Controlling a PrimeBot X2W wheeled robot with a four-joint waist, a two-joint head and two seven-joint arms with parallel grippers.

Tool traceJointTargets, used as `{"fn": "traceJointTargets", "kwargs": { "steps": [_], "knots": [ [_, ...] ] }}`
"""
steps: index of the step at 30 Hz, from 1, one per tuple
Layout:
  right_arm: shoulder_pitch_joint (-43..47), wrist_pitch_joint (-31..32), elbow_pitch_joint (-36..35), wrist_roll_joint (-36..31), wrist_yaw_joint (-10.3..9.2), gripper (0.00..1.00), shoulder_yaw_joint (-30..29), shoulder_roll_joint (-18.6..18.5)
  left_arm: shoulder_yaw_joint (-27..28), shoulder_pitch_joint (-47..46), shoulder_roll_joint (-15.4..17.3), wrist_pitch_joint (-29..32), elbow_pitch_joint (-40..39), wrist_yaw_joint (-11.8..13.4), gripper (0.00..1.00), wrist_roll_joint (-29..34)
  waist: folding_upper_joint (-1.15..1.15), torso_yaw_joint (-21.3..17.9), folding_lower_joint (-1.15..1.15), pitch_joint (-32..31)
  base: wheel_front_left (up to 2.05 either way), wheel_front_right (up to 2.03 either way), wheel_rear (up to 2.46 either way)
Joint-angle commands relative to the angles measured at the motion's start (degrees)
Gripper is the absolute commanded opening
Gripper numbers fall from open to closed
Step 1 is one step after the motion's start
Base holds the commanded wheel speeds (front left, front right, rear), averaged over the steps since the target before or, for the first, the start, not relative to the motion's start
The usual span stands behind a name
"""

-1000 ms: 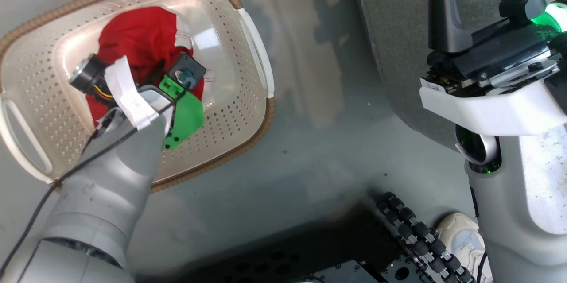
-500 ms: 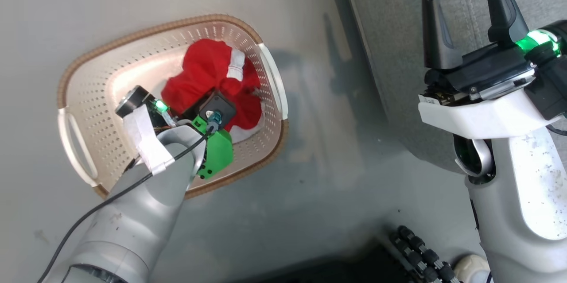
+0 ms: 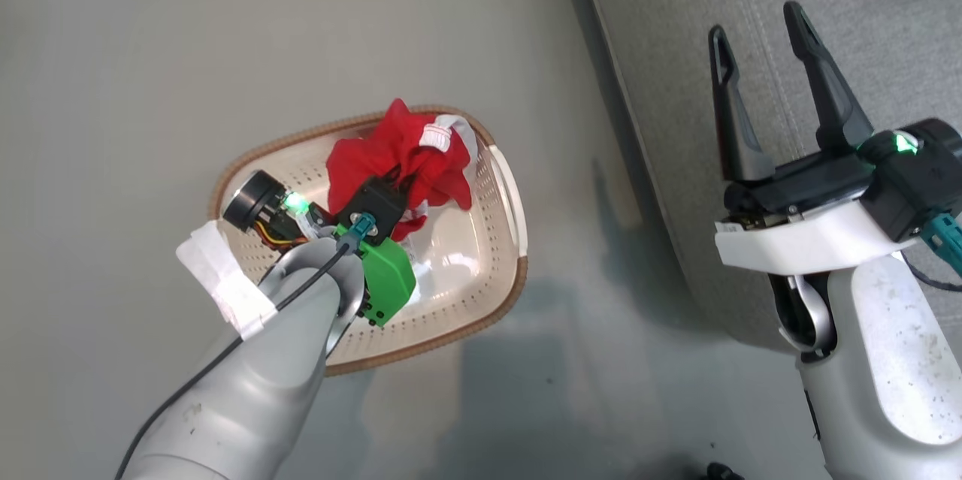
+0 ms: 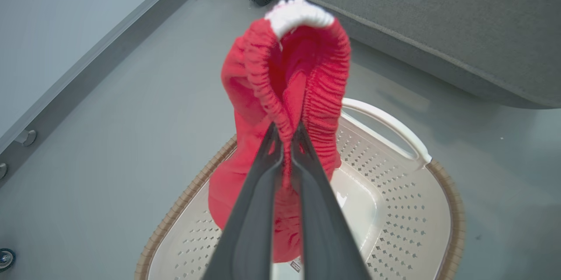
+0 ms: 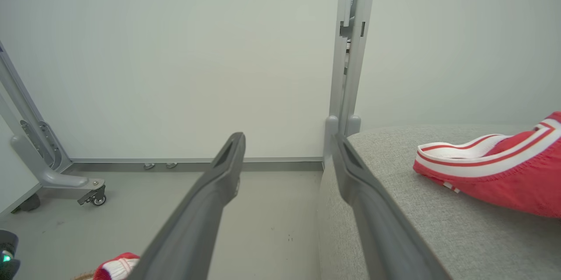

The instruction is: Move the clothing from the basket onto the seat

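Red shorts (image 4: pixel 250 96) with a gathered elastic waistband hang above the cream perforated basket (image 4: pixel 394 218), and my left gripper (image 4: pixel 287 129) is shut on the waistband. From the head view the red bundle (image 3: pixel 391 153) sits over the far end of the basket (image 3: pixel 466 292), with my left wrist (image 3: pixel 372 209) covering the fingers. To the right, my right gripper (image 3: pixel 754 22) stands open over the edge of the grey seat (image 3: pixel 864 29), nothing between its fingers. A red garment with white stripes (image 5: pixel 504 170) lies on the seat (image 5: pixel 416 236), to the right of my right gripper (image 5: pixel 288 137).
The basket stands on a grey floor (image 3: pixel 188 52), left of the seat's rounded edge. A pale wall with a vertical metal post (image 5: pixel 350 52) rises behind the seat. A frame on a caster (image 5: pixel 94 196) stands at the wall's left.
The head camera has risen, so the basket looks smaller and lower. My left gripper has lifted the red shorts from the basket floor to above its rim. The right gripper stays open.
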Motion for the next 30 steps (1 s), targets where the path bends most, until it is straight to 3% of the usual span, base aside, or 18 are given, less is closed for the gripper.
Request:
{"fn": "traceJointTargets", "kwargs": {
  "steps": [1, 20, 30],
  "knots": [
    [1.57, -0.02, 0.39, -0.15, -0.04, 1.00, -0.39, -0.39, 0.13, 1.61, 0.11, -0.17, -1.21, 0.24, 0.00, -0.76, 0.00, 3.46, 0.00, -6.41, 0.00, 0.00, 0.00],
    [10.89, -0.02, 4.52, 0.40, -0.04, 1.00, -0.45, 0.23, 6.39, 10.72, -0.76, -0.12, -25.24, 2.27, 0.00, -5.08, 0.00, 6.53, 0.00, -20.53, 0.00, 0.00, 0.00],
    [12.79, -0.02, 4.48, 0.56, -0.04, 1.00, -0.40, 0.98, 8.31, 7.99, -1.23, -0.12, -34.71, 2.78, 0.00, -4.74, 0.00, 6.93, 0.00, -23.15, 0.00, 0.00, 0.00]
  ]
}}
